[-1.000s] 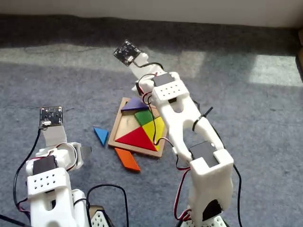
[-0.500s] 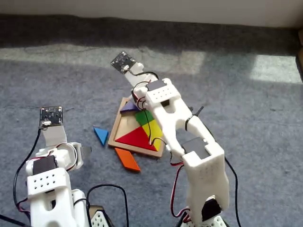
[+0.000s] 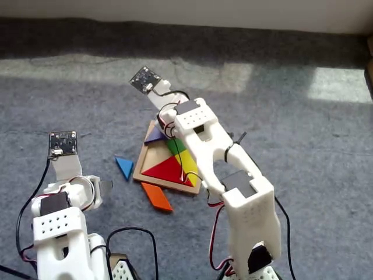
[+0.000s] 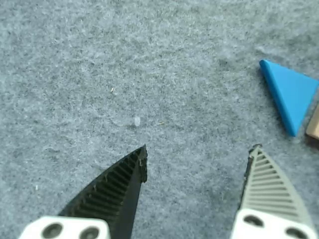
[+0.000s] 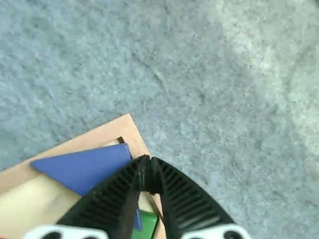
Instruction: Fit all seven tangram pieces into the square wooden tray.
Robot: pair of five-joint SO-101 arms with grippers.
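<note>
Nudging looks like the step in hand. The right claw has its tips pressed together, pinching nothing, at the edge of the violet triangle by a corner of the tray, low in the middle of its wrist view. To do this well, I judge the tips should stay low and push the triangle slowly and flat into the corner of the recess. That way it neither rides up on the rim nor shoves the green piece beside it.

In the high view the right arm stretches from the lower right up across the tray and covers its right side. The red triangle and yellow piece lie inside. The left arm is folded at the lower left. The left claw is spread wide above bare carpet. The blue triangle lies apart from it, just left of the tray. The orange piece lies just below the tray.
</note>
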